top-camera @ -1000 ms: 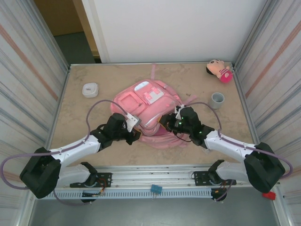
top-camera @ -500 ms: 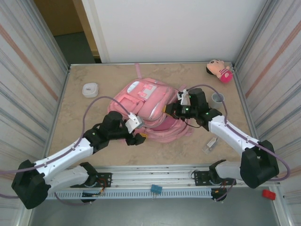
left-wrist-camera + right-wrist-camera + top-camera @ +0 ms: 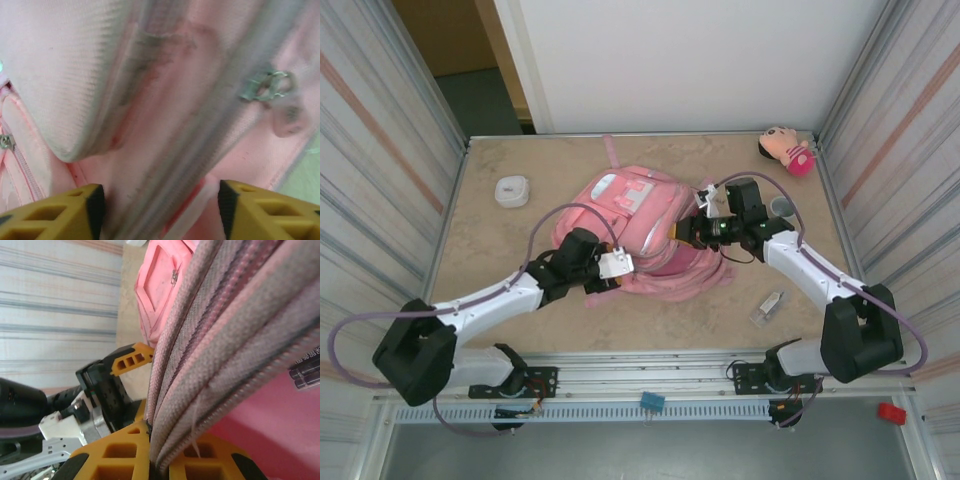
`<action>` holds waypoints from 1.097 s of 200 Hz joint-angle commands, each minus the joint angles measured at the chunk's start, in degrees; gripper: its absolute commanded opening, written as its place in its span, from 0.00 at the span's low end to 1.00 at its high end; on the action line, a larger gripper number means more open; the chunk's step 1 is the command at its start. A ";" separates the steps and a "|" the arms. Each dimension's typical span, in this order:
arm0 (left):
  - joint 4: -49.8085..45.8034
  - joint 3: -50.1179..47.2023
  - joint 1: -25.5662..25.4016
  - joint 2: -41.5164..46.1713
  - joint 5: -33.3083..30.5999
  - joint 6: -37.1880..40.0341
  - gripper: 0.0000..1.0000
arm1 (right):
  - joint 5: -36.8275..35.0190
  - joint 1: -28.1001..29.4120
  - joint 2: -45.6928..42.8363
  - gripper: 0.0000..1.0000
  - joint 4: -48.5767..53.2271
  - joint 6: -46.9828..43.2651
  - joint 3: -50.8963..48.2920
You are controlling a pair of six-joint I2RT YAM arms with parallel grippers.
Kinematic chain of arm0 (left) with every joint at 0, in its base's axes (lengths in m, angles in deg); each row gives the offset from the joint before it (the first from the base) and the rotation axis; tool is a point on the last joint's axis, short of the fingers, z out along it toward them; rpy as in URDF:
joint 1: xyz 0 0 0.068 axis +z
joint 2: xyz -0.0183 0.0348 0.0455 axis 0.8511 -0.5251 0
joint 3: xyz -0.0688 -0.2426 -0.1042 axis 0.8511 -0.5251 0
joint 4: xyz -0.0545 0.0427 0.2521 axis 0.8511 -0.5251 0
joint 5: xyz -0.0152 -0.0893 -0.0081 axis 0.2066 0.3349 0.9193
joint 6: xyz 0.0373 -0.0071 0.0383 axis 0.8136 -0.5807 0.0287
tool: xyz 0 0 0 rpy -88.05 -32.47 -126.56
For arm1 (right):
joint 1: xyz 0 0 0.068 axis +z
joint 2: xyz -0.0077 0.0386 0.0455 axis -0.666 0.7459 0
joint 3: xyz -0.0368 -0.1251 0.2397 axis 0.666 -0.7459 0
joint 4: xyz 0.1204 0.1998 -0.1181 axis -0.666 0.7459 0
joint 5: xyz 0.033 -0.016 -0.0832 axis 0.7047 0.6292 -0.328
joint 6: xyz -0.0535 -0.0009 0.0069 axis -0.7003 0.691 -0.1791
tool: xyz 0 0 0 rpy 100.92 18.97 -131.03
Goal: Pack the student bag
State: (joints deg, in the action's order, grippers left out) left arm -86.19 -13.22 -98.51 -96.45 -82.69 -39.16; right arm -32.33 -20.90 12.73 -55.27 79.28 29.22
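The student bag [image 3: 632,205], a big pink backpack with pale patches, lies in the middle of the table. My right gripper [image 3: 682,232] is shut on its right edge; in the right wrist view the yellow fingers [image 3: 120,455] pinch a thick fold of pink-grey fabric [image 3: 220,330]. At the bag's near edge, my left gripper [image 3: 612,282] is open. Its yellow fingertips [image 3: 75,210] stand apart with bag fabric and a blurred zipper band [image 3: 200,130] between them. A metal zipper pull [image 3: 265,85] shows at the upper right.
A pink plush doll [image 3: 785,150] lies at the back right corner, with a grey cup [image 3: 782,207] just behind my right arm. There is a white round case [image 3: 512,190] at the left and a small clear item [image 3: 768,307] on the table at the near right. Striped walls close both sides.
My right gripper has lifted the bag's edge a little and shifted it slightly back and to the right. My left gripper has let go, opened and moved back a little.
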 commanded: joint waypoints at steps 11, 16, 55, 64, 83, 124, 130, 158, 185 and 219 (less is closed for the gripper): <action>7.12 1.84 0.37 -2.85 0.19 3.38 0.35 | 6.99 -1.38 0.80 0.01 1.76 -3.88 2.69; 7.57 1.69 0.47 -3.09 0.50 3.16 0.30 | 7.47 -1.66 1.03 0.01 1.98 -4.11 2.85; 6.66 0.31 -0.65 -0.16 9.67 -0.57 0.00 | 8.66 -5.25 2.38 0.01 3.46 -7.21 3.29; 6.08 -0.36 -1.08 1.50 12.86 -2.48 0.00 | 8.58 -6.40 2.79 0.01 3.70 -8.33 3.55; 4.59 -1.99 -2.91 4.74 17.01 -6.73 0.00 | 8.47 -8.48 4.15 0.02 2.53 -9.23 4.04; 10.58 -6.85 -5.35 8.70 13.97 -17.77 0.00 | 6.78 -9.34 6.43 0.36 2.36 -9.21 5.78; 11.68 -6.99 -5.34 8.58 13.01 -19.53 0.00 | 5.46 -9.29 5.71 0.42 3.26 -9.14 5.82; 10.38 -4.10 -5.34 5.93 11.54 -24.76 0.00 | -9.70 -8.25 -4.72 0.55 12.54 -10.61 4.67; 6.83 -0.41 -5.08 3.35 13.93 -29.38 0.00 | -29.57 -3.57 -18.30 0.56 22.46 -10.49 2.58; 2.25 2.64 -4.56 2.21 19.95 -36.89 0.00 | -46.45 10.16 -31.01 0.49 24.86 -3.53 -2.36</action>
State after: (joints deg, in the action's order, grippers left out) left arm -82.86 -14.33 -103.06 -94.26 -71.28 -67.09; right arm -61.25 -18.65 -13.41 -36.87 71.02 30.77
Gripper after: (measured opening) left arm 0.119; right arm 0.512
